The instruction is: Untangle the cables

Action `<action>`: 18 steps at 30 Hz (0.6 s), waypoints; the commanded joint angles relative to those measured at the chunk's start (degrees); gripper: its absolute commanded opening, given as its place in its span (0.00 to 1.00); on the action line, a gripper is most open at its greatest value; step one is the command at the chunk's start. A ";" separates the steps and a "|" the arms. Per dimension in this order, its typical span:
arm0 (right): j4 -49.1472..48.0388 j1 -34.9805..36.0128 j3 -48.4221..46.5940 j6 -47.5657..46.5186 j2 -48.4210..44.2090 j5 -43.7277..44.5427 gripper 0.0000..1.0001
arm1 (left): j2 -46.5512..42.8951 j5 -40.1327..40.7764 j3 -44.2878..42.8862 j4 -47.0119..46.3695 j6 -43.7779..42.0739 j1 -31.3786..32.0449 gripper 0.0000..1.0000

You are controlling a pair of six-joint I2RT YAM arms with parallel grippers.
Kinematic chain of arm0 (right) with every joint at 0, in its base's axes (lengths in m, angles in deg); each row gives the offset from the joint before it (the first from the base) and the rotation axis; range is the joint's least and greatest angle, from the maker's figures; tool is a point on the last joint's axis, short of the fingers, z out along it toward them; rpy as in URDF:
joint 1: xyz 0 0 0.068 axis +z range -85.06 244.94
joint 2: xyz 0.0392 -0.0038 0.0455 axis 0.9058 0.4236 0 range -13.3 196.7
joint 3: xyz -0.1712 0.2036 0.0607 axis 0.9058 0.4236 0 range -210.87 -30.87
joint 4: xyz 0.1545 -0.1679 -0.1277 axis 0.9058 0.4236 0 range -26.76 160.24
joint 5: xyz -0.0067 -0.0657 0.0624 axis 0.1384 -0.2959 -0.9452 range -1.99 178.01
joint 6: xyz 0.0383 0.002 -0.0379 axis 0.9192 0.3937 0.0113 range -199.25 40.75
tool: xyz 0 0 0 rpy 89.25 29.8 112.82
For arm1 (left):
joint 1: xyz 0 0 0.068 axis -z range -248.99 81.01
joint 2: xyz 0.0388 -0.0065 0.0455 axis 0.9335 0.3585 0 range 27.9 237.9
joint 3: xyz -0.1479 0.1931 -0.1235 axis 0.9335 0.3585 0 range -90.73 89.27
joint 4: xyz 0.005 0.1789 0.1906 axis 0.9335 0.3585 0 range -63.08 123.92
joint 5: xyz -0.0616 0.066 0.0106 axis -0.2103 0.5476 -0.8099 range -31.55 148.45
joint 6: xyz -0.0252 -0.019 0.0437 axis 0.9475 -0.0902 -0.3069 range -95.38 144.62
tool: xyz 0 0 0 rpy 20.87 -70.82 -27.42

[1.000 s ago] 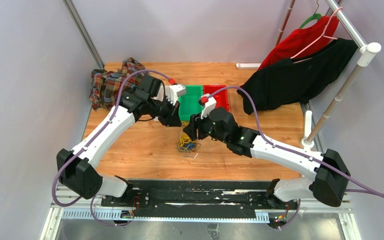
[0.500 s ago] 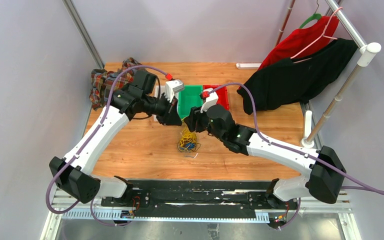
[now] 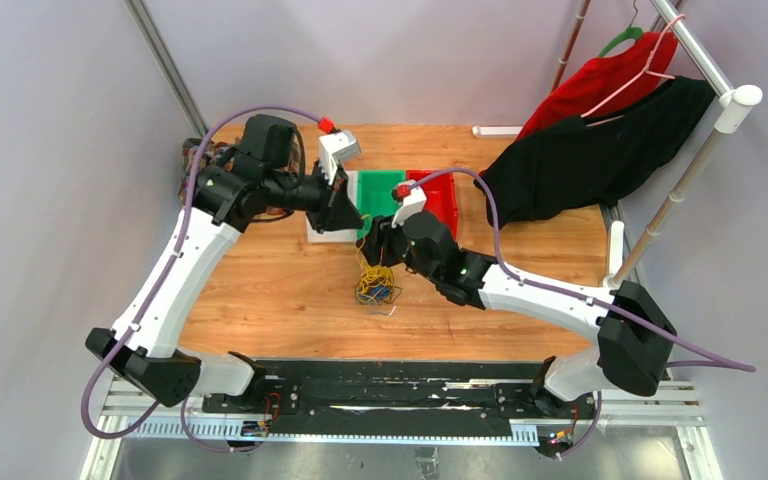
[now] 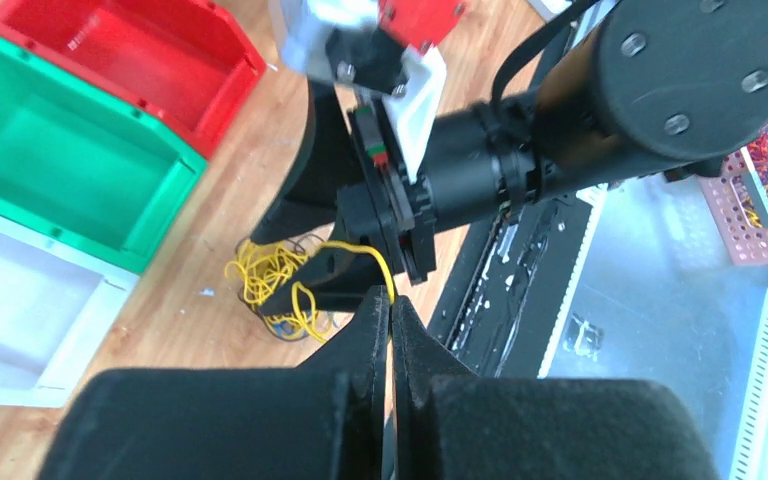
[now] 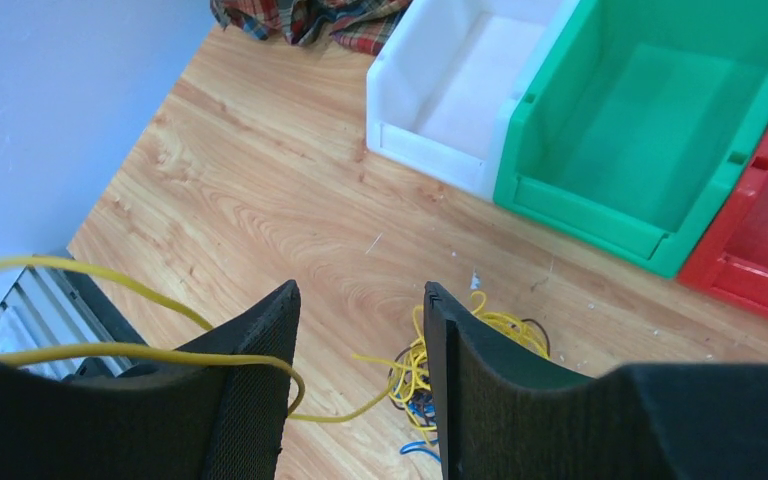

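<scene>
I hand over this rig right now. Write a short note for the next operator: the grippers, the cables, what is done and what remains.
Left gripper: shut on a thin yellow cable strand from the tangled bundle of yellow, black and blue cables.
Right gripper: open above the bundle; a yellow wire loop lies across one finger, not pinched.
Bundle: on the wooden table, before the green plastic bin.
White plastic bin, green one and red plastic bin: empty.
Done: one strand gripped. Left: separating everything.
</scene>
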 commanded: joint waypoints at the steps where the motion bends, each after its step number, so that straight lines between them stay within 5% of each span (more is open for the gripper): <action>1: -3.42 1.23 2.47 1.76 0.18 -2.33 0.49 | -0.31 1.17 -6.22 0.75 -0.16 0.20 0.01; 18: -9.55 1.54 9.19 -5.04 2.90 -4.04 0.51 | 0.02 12.73 -30.19 2.68 -6.37 0.20 0.00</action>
